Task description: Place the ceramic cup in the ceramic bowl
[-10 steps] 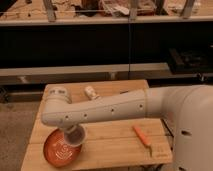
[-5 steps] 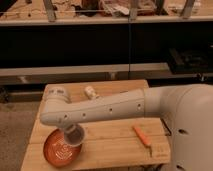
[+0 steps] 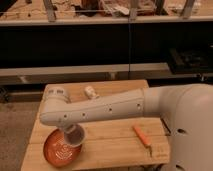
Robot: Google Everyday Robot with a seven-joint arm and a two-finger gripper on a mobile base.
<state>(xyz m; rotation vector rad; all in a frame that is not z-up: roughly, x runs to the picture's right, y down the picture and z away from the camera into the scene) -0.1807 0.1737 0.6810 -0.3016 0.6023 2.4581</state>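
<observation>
The ceramic cup (image 3: 75, 136), small and whitish-grey, hangs at the end of my arm over the right part of the ceramic bowl (image 3: 52, 150). That bowl is wide, orange-red and pale-patterned at its centre, and it sits at the wooden table's front left corner. My gripper (image 3: 69, 130) reaches down from the white wrist and is shut on the cup, though the forearm mostly hides it. I cannot tell whether the cup touches the bowl.
A cream-white lumpy object (image 3: 90, 92) lies near the back edge of the wooden table (image 3: 115, 147). A thin orange stick-like object (image 3: 141, 136) lies at the front right. My white forearm spans the table from the right. Dark shelving stands behind.
</observation>
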